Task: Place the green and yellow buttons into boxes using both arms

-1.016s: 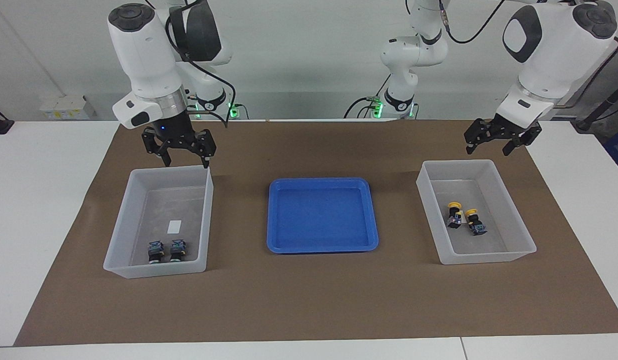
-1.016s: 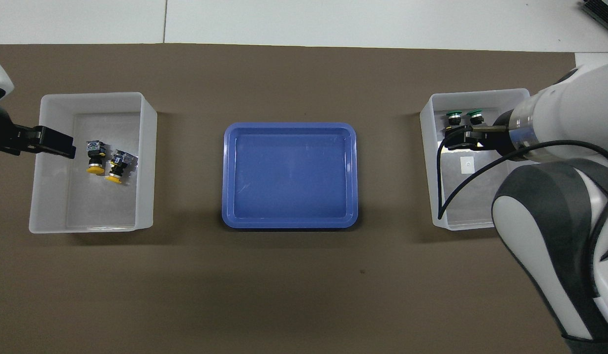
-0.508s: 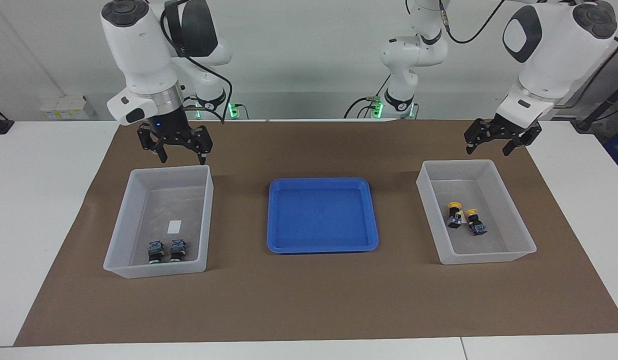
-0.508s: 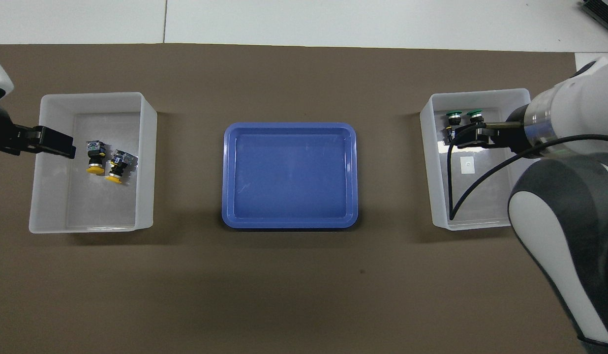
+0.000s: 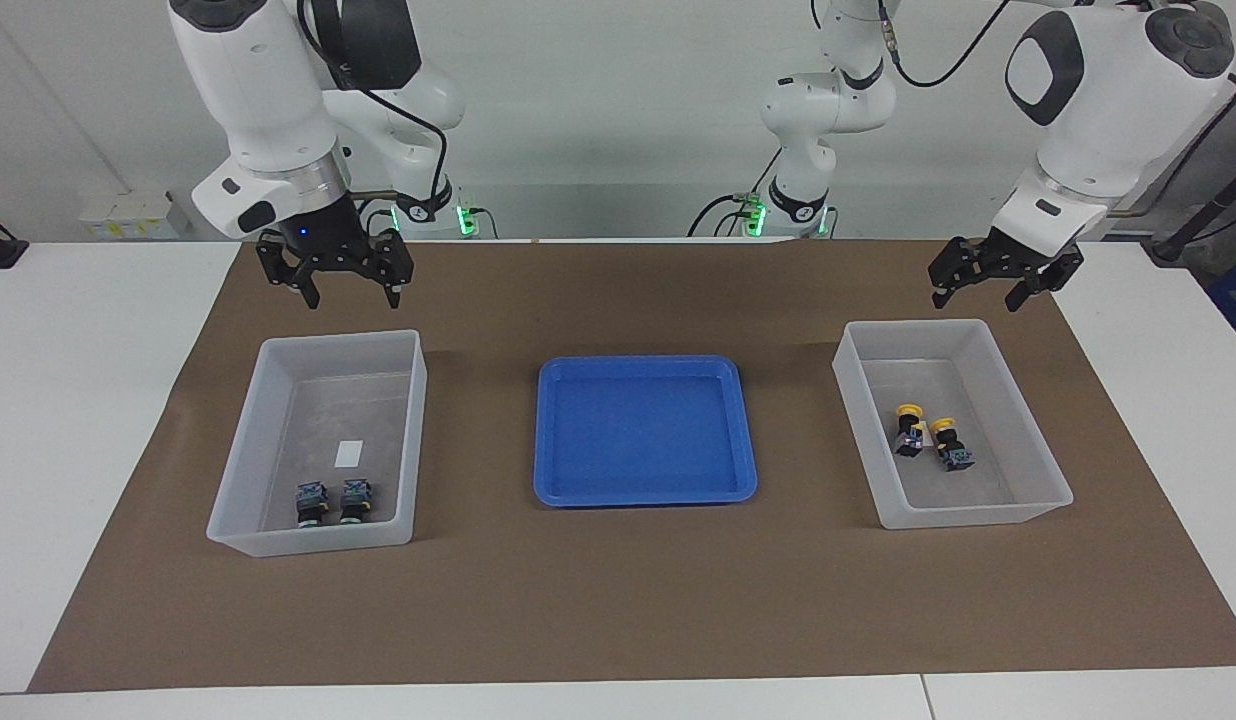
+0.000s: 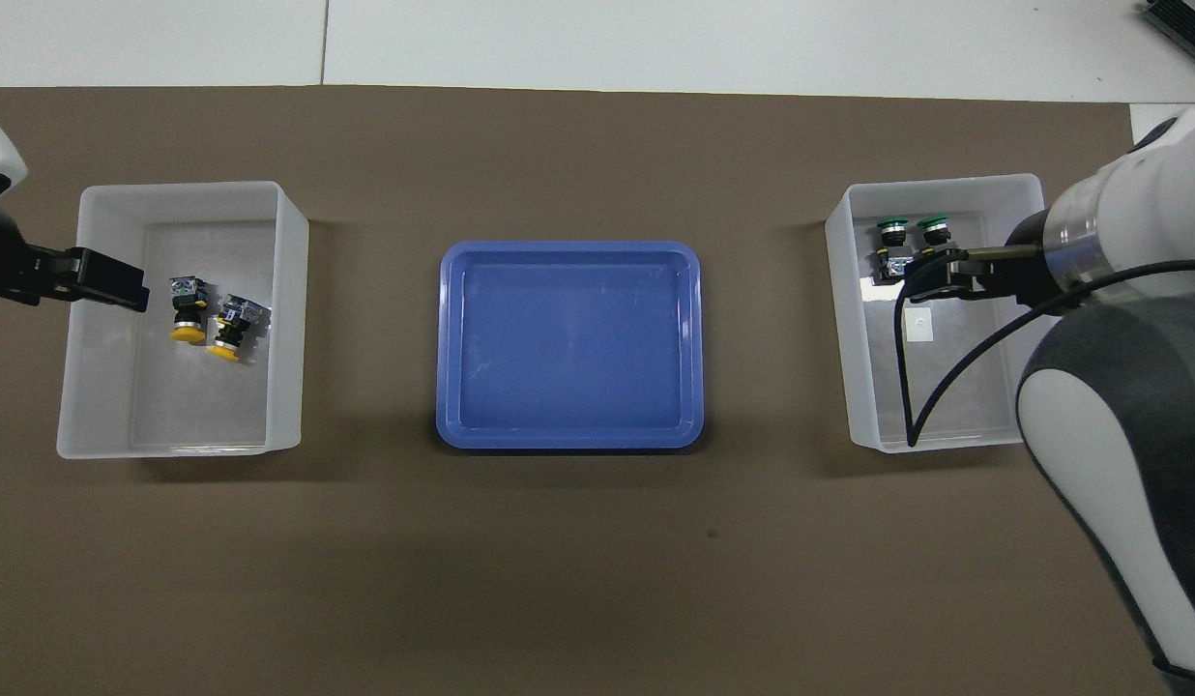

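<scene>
Two green buttons point(image 5: 333, 500) point(image 6: 912, 232) lie in the box point(image 5: 318, 538) point(image 6: 854, 329) at the right arm's end of the table. Two yellow buttons point(image 5: 928, 435) point(image 6: 206, 324) lie in the box point(image 5: 978, 512) point(image 6: 286, 319) at the left arm's end. My right gripper point(image 5: 350, 298) point(image 6: 931, 280) is open and empty, raised over the robots' end of the green buttons' box. My left gripper point(image 5: 976, 298) point(image 6: 114, 280) is open and empty, raised over the robots' end of the yellow buttons' box. Neither gripper touches anything.
A shallow blue tray point(image 5: 644, 430) point(image 6: 568, 343) with nothing in it sits between the two boxes on the brown mat point(image 5: 618, 600). A small white label point(image 5: 349, 453) lies on the floor of the green buttons' box.
My right gripper has moved only a little, raised over the green buttons' box, staying open. The left arm and the buttons have not moved.
</scene>
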`<state>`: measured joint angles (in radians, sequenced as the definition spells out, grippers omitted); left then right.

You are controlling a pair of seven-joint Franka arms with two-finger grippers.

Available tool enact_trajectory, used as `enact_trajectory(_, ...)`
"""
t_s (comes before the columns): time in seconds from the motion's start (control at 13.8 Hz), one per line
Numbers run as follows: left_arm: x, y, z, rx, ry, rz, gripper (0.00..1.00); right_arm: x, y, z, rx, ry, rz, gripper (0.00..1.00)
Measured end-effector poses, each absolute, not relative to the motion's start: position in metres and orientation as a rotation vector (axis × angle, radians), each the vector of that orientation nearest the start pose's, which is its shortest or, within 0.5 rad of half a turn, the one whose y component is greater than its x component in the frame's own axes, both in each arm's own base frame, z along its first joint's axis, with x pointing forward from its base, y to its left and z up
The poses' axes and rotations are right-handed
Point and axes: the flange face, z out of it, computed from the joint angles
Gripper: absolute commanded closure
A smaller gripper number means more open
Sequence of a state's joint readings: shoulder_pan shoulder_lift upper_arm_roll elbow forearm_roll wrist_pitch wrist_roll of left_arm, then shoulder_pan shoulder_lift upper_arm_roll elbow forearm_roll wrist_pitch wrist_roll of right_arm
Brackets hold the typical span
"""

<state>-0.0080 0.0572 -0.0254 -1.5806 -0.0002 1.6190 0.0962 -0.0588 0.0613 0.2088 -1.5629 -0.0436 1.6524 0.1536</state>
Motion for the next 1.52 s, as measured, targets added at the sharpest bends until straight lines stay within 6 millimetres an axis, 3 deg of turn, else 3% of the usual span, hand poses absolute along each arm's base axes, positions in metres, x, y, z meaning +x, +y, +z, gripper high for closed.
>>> enact_trajectory(0.8,0.575,-0.019,0.592,-3.137,0.203,0.029,0.00,0.578,0.080,0.603,-3.164,-0.001,-0.060,0.00)
enact_trajectory(1.52,0.575,-0.019,0.592,-3.137,0.203,0.029,0.00,0.571,0.068,0.608,-3.177,0.034,-0.036,0.00)
